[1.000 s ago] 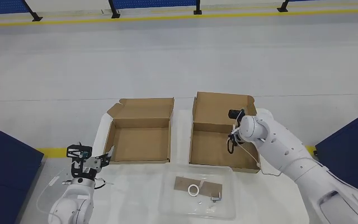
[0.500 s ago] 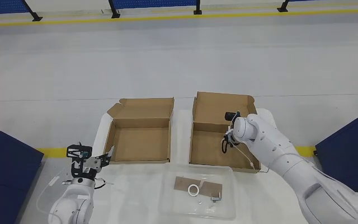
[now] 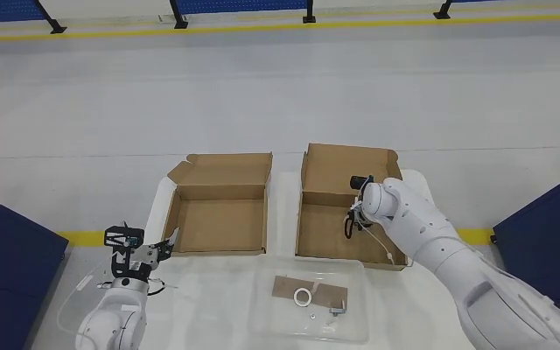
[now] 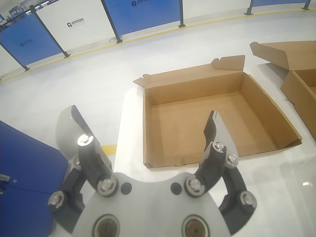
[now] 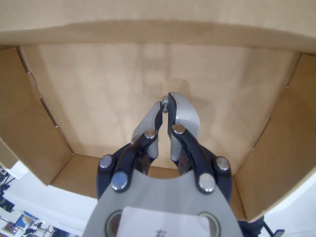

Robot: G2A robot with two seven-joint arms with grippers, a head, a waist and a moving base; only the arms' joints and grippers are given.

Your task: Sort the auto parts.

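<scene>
Two claws: left claw point(image 4: 143, 113) spread wide, empty; right claw point(image 5: 165, 105) pinching metal part point(image 5: 164, 99) over cardboard box point(image 5: 93, 70).

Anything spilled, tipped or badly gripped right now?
Nothing stands out. The left box and right box sit flat, the white ring lies inside the clear tray, and the right gripper is shut on a small metal part over the right box.

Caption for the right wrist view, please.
Right gripper shut on a small silver metal bolt over the open brown cardboard box.
</scene>
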